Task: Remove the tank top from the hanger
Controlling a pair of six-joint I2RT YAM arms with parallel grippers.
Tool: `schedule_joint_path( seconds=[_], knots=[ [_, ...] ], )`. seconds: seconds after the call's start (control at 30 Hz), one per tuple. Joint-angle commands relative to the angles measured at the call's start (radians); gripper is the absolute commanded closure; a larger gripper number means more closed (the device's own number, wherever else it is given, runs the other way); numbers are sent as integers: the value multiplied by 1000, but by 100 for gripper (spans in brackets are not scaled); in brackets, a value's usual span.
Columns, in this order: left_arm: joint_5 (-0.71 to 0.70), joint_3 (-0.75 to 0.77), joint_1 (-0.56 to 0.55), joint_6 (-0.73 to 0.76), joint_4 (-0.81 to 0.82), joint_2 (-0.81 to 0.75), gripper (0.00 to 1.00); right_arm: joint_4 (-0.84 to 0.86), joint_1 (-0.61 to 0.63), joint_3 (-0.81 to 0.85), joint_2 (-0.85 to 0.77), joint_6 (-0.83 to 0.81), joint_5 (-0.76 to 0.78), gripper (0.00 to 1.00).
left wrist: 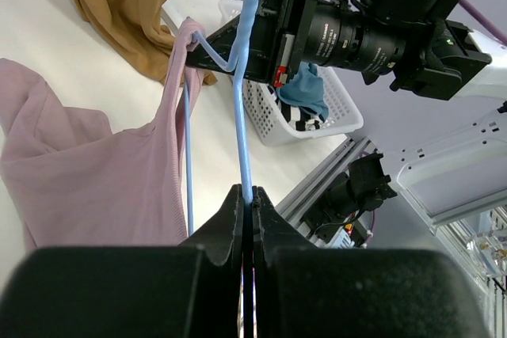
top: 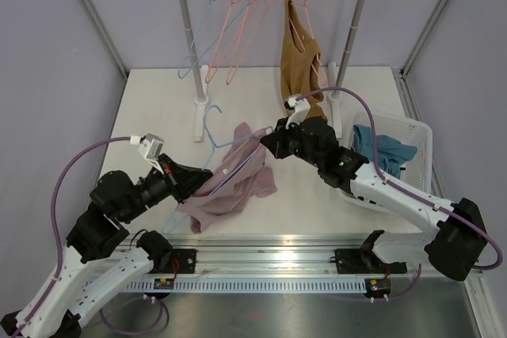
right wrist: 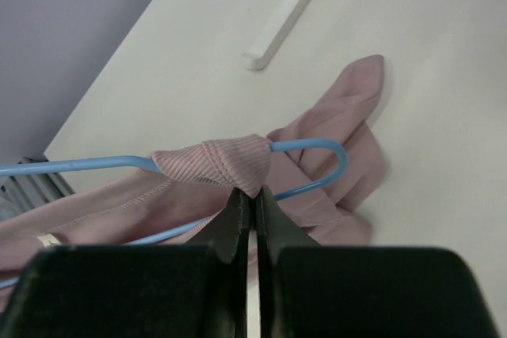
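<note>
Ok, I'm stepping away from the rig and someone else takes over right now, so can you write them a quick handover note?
Left gripper: shut on the wire of the blue hanger.
Right gripper: shut on the strap of the pink tank top, where it wraps over the hanger's end.
The top's body lies bunched on the table between the arms.
Done: both grips set.
Left: pull the strap off the hanger's end, then free any part of the top that is threaded on it.
</note>
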Motion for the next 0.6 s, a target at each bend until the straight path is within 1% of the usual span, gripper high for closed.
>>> schedule_joint_path(
  seconds=[0.0, 0.1, 0.13, 0.17, 0.2, 0.33, 0.4, 0.43, 0.57],
  knots=[
    [14, 34, -5, 28, 1, -4, 100, -1, 5, 29, -28, -39, 108, 100],
    [-9, 59, -5, 60, -56, 5, 100, -91, 3, 40, -48, -61, 275, 100],
    [0, 63, -5, 68, -66, 7, 100, -122, -6, 56, -44, -56, 397, 100],
    [5, 66, -5, 73, -79, 10, 100, -148, -18, 64, -41, -56, 424, 100],
    [17, 66, -5, 76, -79, 10, 100, -174, -65, 67, -29, -53, 413, 100],
    [48, 57, -5, 71, -56, -7, 100, -202, -150, 96, 27, -47, 318, 100],
    [47, 54, -5, 58, -31, -15, 100, -245, -153, 118, 50, -74, 249, 100],
    [56, 49, -5, 53, -17, -22, 100, -251, -153, 127, 51, -73, 172, 100],
    [109, 62, -5, 47, 79, 11, 100, -243, -153, 121, 24, -50, 13, 100]
  ],
)
